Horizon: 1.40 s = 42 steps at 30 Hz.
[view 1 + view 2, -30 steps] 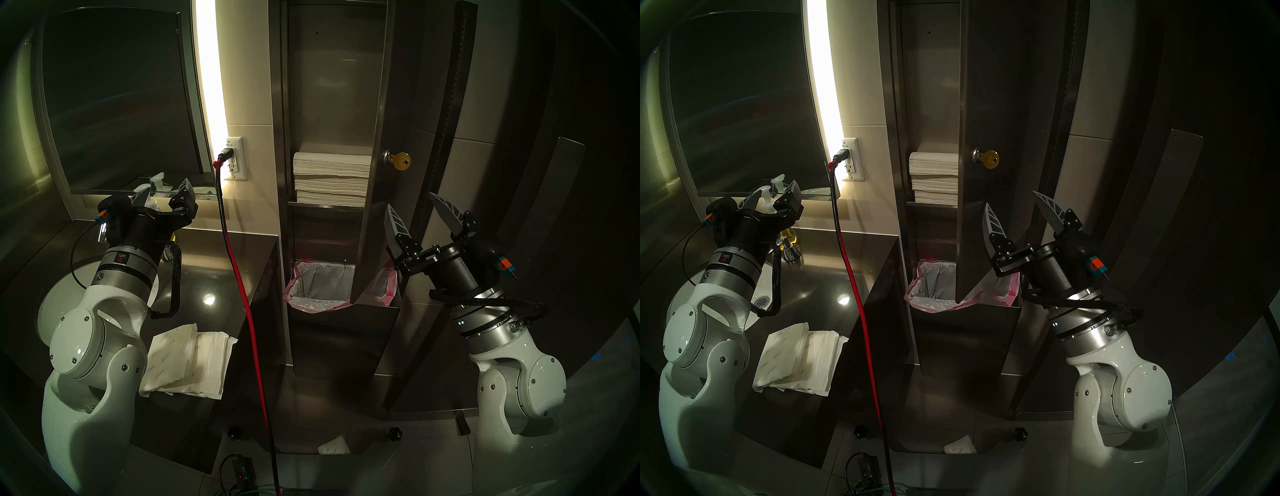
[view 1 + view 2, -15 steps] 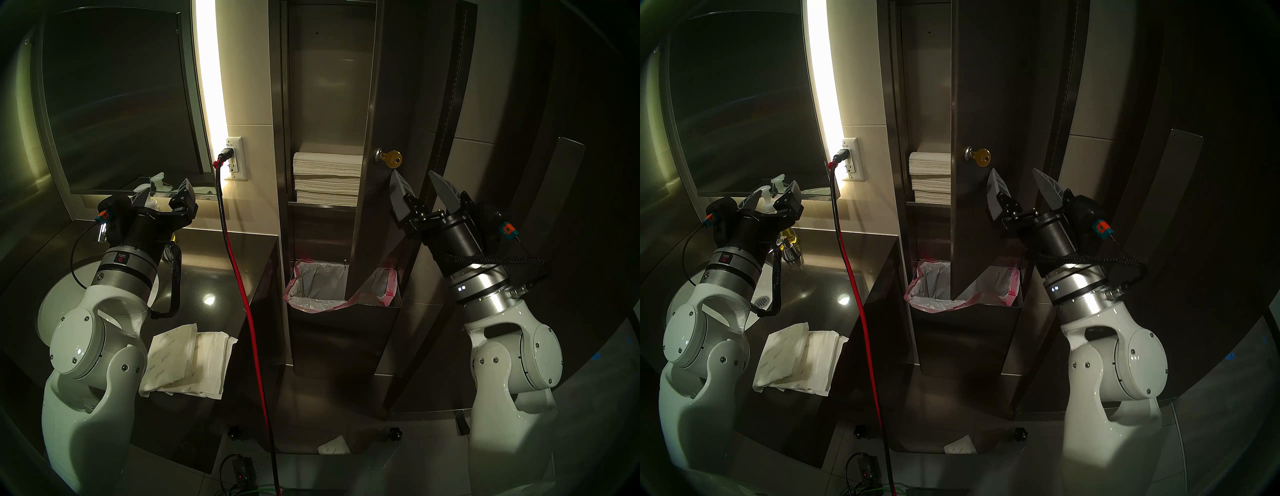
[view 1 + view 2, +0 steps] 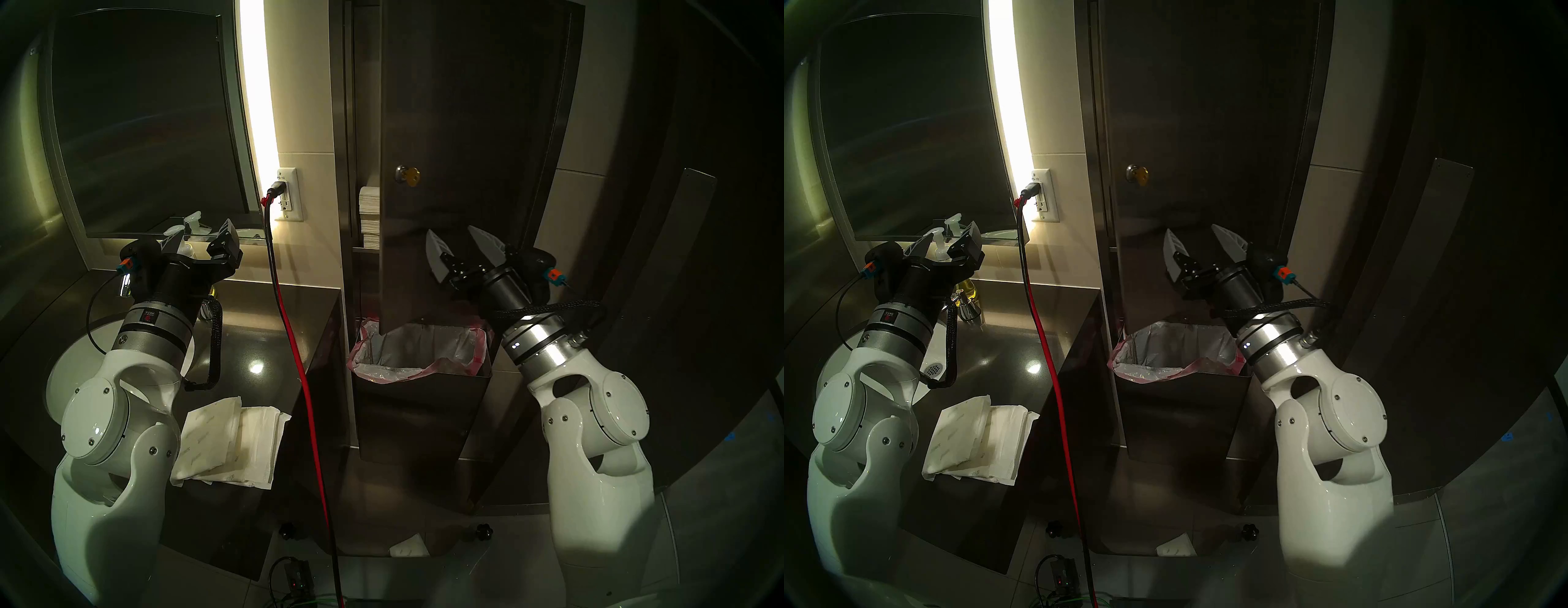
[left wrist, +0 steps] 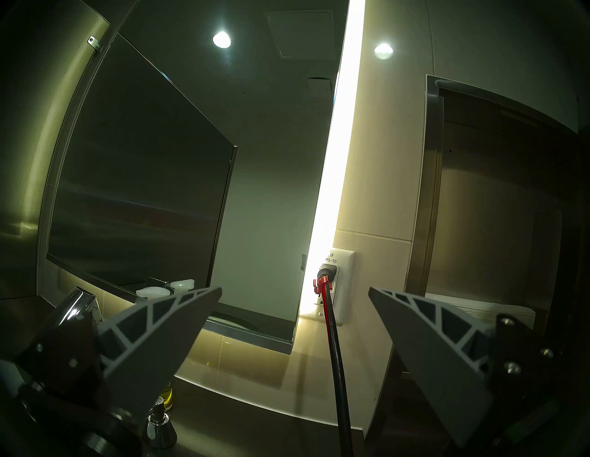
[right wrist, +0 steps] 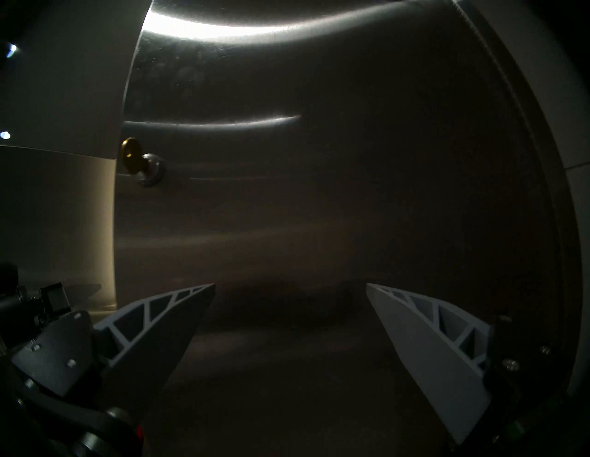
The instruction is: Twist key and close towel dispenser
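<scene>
While both end effectors gape empty, white napkins [image 3: 231, 441] lie on the dark glossy counter [image 3: 263, 335] beside the mirror [image 3: 140, 123]

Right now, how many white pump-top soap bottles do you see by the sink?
1 real one: the white pump-top soap bottle stands behind the left end effector. The second pump above it is only its reflection in the dark framed mirror. Others may be hidden.

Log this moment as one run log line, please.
dispenser door: nearly shut | key: in lock, untouched | right gripper: open, against door | left gripper: open, idle over counter
</scene>
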Each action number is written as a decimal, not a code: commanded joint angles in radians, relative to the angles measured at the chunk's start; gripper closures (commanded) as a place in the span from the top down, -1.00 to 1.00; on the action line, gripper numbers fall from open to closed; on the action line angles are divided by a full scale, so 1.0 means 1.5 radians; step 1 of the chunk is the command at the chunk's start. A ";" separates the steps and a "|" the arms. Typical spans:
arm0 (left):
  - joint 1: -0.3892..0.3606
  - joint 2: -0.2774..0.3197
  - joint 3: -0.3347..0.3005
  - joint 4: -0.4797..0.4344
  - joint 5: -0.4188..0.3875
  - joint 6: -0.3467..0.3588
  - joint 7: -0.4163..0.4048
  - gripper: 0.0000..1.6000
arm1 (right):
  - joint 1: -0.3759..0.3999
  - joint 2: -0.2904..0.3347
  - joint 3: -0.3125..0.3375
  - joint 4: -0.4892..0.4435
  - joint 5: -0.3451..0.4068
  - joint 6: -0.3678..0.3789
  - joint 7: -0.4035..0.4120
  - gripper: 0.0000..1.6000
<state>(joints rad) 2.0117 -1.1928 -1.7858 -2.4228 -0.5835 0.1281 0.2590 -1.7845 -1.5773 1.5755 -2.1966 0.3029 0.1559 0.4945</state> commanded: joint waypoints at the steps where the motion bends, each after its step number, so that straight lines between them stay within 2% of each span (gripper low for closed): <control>1: -0.001 -0.001 -0.001 -0.005 0.000 0.000 0.001 1.00 | 0.071 -0.004 -0.001 0.027 -0.007 -0.002 -0.009 1.00; 10: -0.001 -0.001 -0.001 -0.005 0.000 -0.001 0.000 1.00 | 0.135 -0.015 -0.005 0.098 -0.039 -0.012 -0.054 1.00; 22: -0.001 -0.001 -0.001 -0.005 0.000 0.000 0.000 1.00 | 0.228 -0.026 -0.067 0.219 -0.083 -0.032 -0.054 1.00; 23: -0.001 -0.001 -0.001 -0.005 0.000 0.000 0.000 1.00 | 0.221 -0.026 -0.071 0.218 -0.084 -0.038 -0.059 1.00; 29: -0.001 -0.001 -0.001 -0.005 0.000 0.000 0.000 1.00 | 0.271 -0.037 -0.070 0.265 -0.094 -0.046 -0.055 1.00; 31: -0.001 -0.001 -0.001 -0.005 0.000 0.000 0.000 1.00 | 0.273 -0.040 -0.067 0.276 -0.104 -0.051 -0.056 1.00; 34: -0.001 -0.001 -0.001 -0.005 0.000 0.000 0.000 1.00 | 0.306 -0.033 -0.065 0.313 -0.109 -0.059 -0.054 1.00; 35: -0.001 -0.001 -0.001 -0.005 0.000 0.000 0.000 1.00 | 0.299 -0.038 -0.062 0.310 -0.113 -0.062 -0.054 1.00; 36: -0.001 -0.001 -0.001 -0.005 0.000 0.000 0.000 1.00 | 0.318 -0.031 -0.064 0.329 -0.111 -0.066 -0.052 1.00; 42: -0.001 -0.001 -0.001 -0.005 0.000 0.000 0.000 1.00 | 0.348 -0.029 -0.056 0.363 -0.117 -0.083 -0.049 1.00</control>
<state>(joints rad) 2.0118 -1.1940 -1.7859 -2.4223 -0.5825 0.1282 0.2576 -1.3610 -1.6272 1.4795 -1.6837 0.1348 0.0647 0.4192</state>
